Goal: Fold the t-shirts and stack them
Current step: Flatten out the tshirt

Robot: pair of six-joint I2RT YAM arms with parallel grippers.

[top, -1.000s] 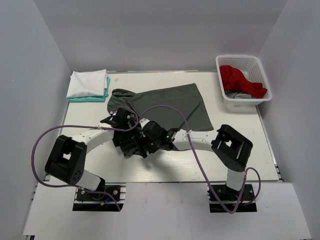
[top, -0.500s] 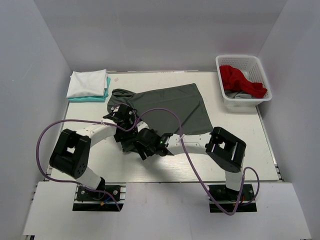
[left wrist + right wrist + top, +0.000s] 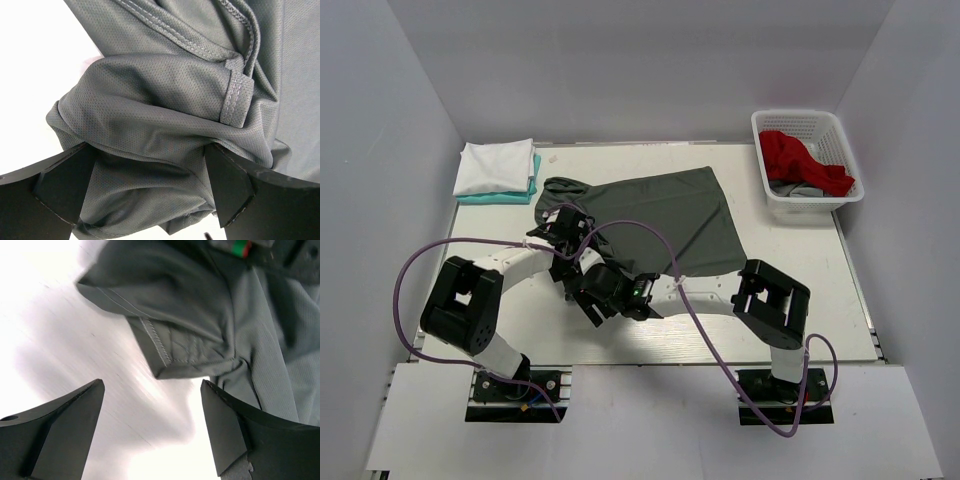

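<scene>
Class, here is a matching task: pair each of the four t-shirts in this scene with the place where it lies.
Column one:
1. dark grey t-shirt
2. white t-shirt
3. teal t-shirt
4. red t-shirt

Column two:
A. inside the basket
B. top of the folded stack
C. spread out on the table
D. bottom of the folded stack

Pairs: 1-C, 2-B, 3-D, 4-A.

Left claw [image 3: 148, 150] and right claw [image 3: 151, 385] gape wide.
</scene>
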